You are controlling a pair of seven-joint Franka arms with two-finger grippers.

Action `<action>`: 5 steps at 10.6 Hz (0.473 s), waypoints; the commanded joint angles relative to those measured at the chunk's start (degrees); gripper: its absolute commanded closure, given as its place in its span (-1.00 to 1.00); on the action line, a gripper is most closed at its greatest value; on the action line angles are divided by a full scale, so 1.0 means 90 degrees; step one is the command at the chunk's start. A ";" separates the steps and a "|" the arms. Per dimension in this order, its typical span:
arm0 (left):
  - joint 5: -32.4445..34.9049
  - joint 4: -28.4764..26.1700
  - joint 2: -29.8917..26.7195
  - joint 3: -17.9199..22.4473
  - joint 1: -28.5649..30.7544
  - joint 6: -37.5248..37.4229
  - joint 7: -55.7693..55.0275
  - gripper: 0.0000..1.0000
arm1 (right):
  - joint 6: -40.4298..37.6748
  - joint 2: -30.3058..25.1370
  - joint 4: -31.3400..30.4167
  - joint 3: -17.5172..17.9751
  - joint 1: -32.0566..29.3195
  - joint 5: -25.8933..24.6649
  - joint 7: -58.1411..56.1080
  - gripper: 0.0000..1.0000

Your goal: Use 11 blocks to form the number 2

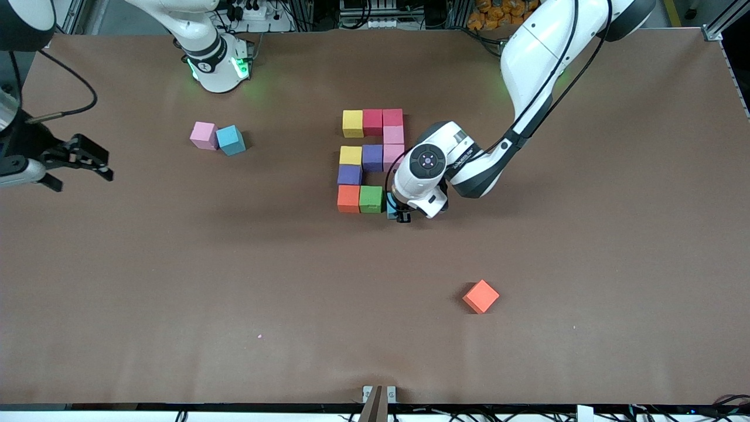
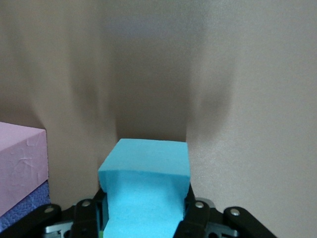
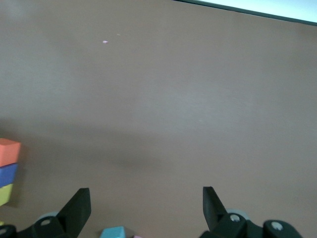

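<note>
So we've got the number 2 [image 1: 371, 161] sitting mid-table, nearly done; top row is yellow, red, red, then a pink block [image 1: 393, 135] drops down from the 3 o'clock end of that row; middle row is yellow, purple, pink; a purple one [image 1: 349, 174] hangs under its 9 o'clock end; bottom row so far is the orange block [image 1: 348, 198] and the green block [image 1: 371, 198], touching each other.

The light blue block [image 1: 391, 206] is right at the green one's 3 o'clock, pinched in the left gripper [image 1: 403, 215]; in the left wrist view we see the fingers [image 2: 197, 212] squeezed narrow on the cube [image 2: 146, 191], with a pink and a purple side of the digit just beside it; we can't tell whether it touches the green block or the table.

Spares: a loose pink block [image 1: 203, 135] and a second light blue block [image 1: 230, 140] touching each other toward the right arm's end; a lone orange block [image 1: 481, 296] at about 5 o'clock from the digit, nearer the front camera, well apart.

The right gripper [image 1: 82, 158] is drawing back over the right arm's end of the table, jaws spread wide, holding nothing; its wrist view shows mostly bare table [image 3: 173, 99].
</note>
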 commanded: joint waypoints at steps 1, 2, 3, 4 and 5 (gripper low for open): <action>0.0128 -0.0005 0.0031 0.0044 -0.0076 0.0104 -0.0154 -0.09 | -0.0212 0.0043 0.0220 0.0093 -0.0144 -0.0201 0.0093 -1.00; 0.0148 -0.0004 0.0070 0.0044 -0.0154 0.0104 -0.0164 -0.09 | -0.0232 0.0043 0.0220 0.0113 -0.0125 -0.0259 0.0074 -1.00; 0.0148 -0.0024 0.0071 0.0044 -0.0154 0.0104 -0.0183 -0.09 | -0.0242 0.0043 0.0220 0.0113 -0.0135 -0.0269 0.0073 -1.00; 0.0148 -0.0034 0.0061 0.0044 -0.0154 0.0094 -0.0193 -0.09 | -0.0252 0.0043 0.0239 0.0103 -0.0183 -0.0269 0.0093 -1.00; 0.0148 -0.0034 0.0070 0.0044 -0.0183 0.0094 -0.0222 -0.09 | -0.0262 0.0043 0.0220 0.0103 -0.0183 -0.0260 0.0093 -1.00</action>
